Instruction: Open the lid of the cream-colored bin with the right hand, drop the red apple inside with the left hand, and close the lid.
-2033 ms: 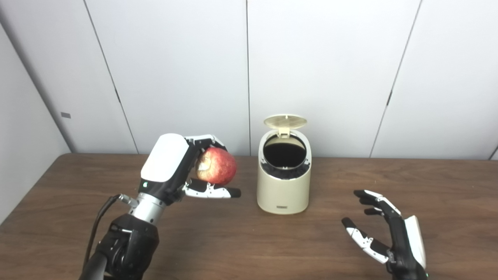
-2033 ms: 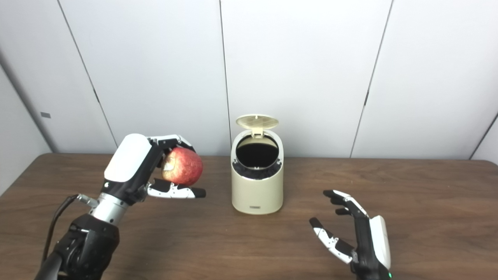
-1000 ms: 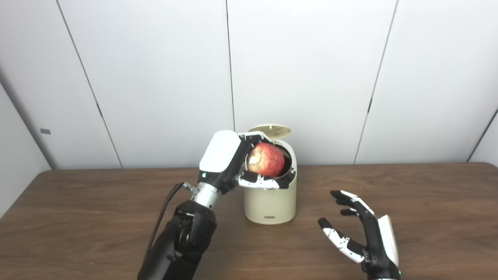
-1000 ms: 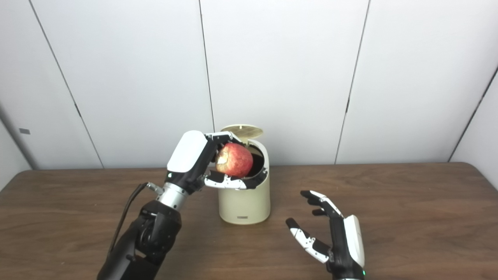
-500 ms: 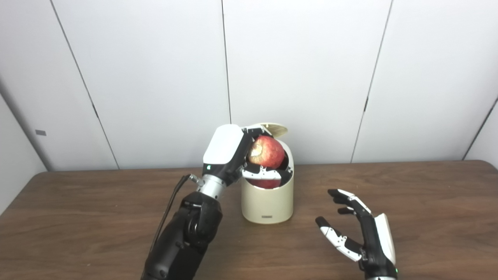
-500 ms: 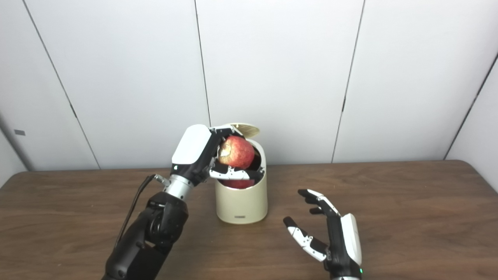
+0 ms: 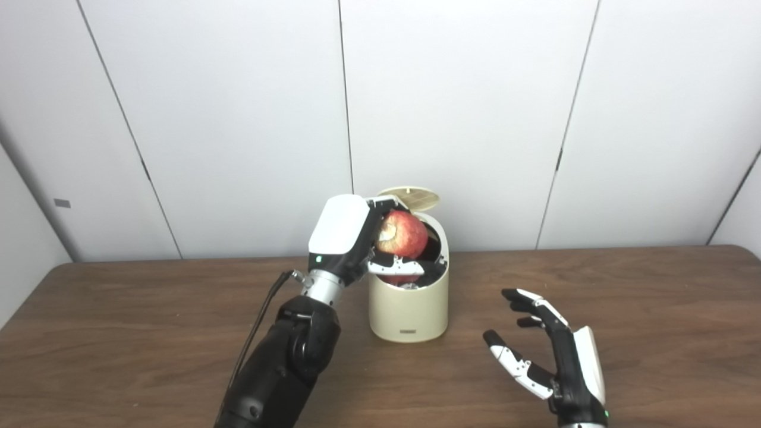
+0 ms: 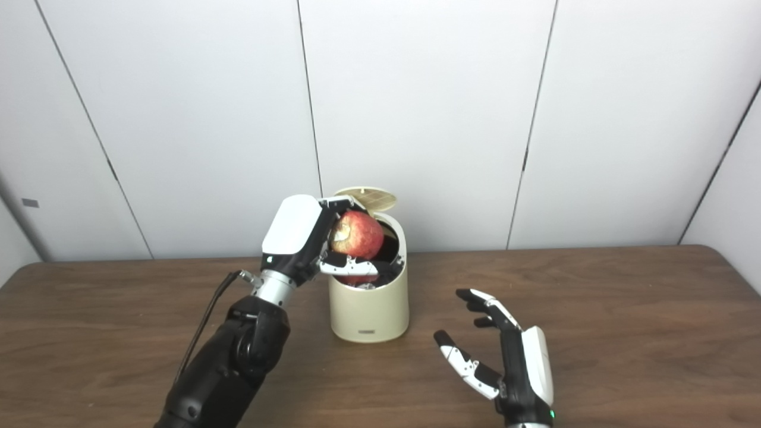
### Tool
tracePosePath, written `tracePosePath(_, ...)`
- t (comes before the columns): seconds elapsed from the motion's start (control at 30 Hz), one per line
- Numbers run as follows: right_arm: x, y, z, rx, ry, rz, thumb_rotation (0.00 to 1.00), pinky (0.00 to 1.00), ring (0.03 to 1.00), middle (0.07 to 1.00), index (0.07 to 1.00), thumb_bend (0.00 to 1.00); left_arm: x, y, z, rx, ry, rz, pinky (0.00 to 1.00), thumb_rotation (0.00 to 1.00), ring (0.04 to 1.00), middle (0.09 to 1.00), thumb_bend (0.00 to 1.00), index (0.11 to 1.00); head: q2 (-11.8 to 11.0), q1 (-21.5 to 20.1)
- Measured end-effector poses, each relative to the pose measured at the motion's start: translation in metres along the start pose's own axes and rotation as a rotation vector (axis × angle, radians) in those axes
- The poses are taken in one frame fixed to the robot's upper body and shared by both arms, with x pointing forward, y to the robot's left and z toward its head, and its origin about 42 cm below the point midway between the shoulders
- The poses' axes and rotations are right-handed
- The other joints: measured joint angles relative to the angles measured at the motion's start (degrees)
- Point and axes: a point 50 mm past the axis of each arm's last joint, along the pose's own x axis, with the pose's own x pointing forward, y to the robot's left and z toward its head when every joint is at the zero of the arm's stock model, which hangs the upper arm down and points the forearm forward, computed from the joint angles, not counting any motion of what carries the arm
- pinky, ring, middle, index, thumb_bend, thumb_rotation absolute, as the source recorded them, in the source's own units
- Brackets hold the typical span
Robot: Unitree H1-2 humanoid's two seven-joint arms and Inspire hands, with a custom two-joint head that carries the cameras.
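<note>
— One apple (image 7: 403, 233), one bin (image 7: 408, 312), and right now the apple sits directly over the bin's mouth. That's the relation that counts: the opening is straight below the fruit.

— Who's got it?

— Left hand (image 7: 357, 244), fingers wrapped around the apple, thumb curled underneath like a little shelf. The arm comes up from the bottom left and the hand leans in over the bin's left rim.

— And the lid (image 7: 410, 197)?

— Up, tipped back behind the opening on its hinge, ribbed underside showing. It's clear of the apple, just behind it.

— So what's the drop going to need?

— I'd say just a release. The thumb is between the apple and the hole, so it has to swing out of the way or the fruit could roll off toward the rim. Round, smooth, glossy skin with a pale patch near the stem end; it'll roll if it clips the edge.

— The bin itself?

— Cream plastic, smooth cylinder, slanted top, dark inside. Something reddish shows low in the opening; can't tell what.

— Right hand (image 7: 559, 356)?

— Low over the wood table (image 7: 119, 333), near the bin's right, fingers spread, holding nothing. It's farther from the lid than the left hand.
</note>
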Motion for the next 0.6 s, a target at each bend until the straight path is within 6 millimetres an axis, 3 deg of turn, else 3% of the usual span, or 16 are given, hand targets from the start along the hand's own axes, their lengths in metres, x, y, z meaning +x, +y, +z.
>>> tracePosePath(0.33, 0.0, -0.001, -0.0003, 0.015, 0.005, -0.006, 0.38, 0.62, 0.724, 0.743, 0.718, 0.31, -0.0018, -0.001, -0.003, 0.006, -0.021, 0.012, 0.38, 0.0, 0.416, 0.507, 0.5, 0.521, 0.26, 0.0)
tracePosePath(0.4, 0.0, -0.0009, -0.0003, 0.014, 0.005, -0.005, 0.4, 0.62, 0.722, 0.743, 0.717, 0.31, -0.0022, -0.0012, -0.0029, 0.012, -0.03, 0.008, 0.4, 0.04, 0.481, 0.564, 0.51, 0.501, 0.26, -0.09)
tracePosePath(0.43, 0.0, -0.0009, -0.0003, 0.014, 0.005, -0.005, 0.4, 0.62, 0.724, 0.743, 0.716, 0.31, -0.0025, -0.0009, -0.0032, 0.017, -0.037, 0.006, 0.43, 0.02, 0.516, 0.593, 0.77, 0.571, 0.26, -0.17)
tracePosePath(0.47, 0.0, -0.0009, -0.0003, 0.014, 0.005, -0.005, 0.4, 0.62, 0.725, 0.742, 0.715, 0.31, -0.0029, -0.0004, -0.0037, 0.023, -0.045, 0.003, 0.46, 0.03, 0.56, 0.624, 0.87, 0.614, 0.26, -0.18)
tracePosePath(0.53, 0.0, -0.0009, -0.0003, 0.014, 0.005, -0.006, 0.41, 0.62, 0.725, 0.742, 0.715, 0.32, -0.004, 0.0001, -0.0048, 0.039, -0.062, -0.007, 0.52, 0.05, 0.622, 0.666, 0.96, 0.664, 0.26, -0.18)
tracePosePath(0.6, 0.0, -0.001, -0.0002, 0.009, 0.003, -0.005, 0.4, 0.62, 0.722, 0.739, 0.712, 0.31, -0.0038, 0.0001, -0.0039, 0.042, -0.073, -0.01, 0.56, 0.07, 0.664, 0.695, 0.99, 0.692, 0.35, -0.09)
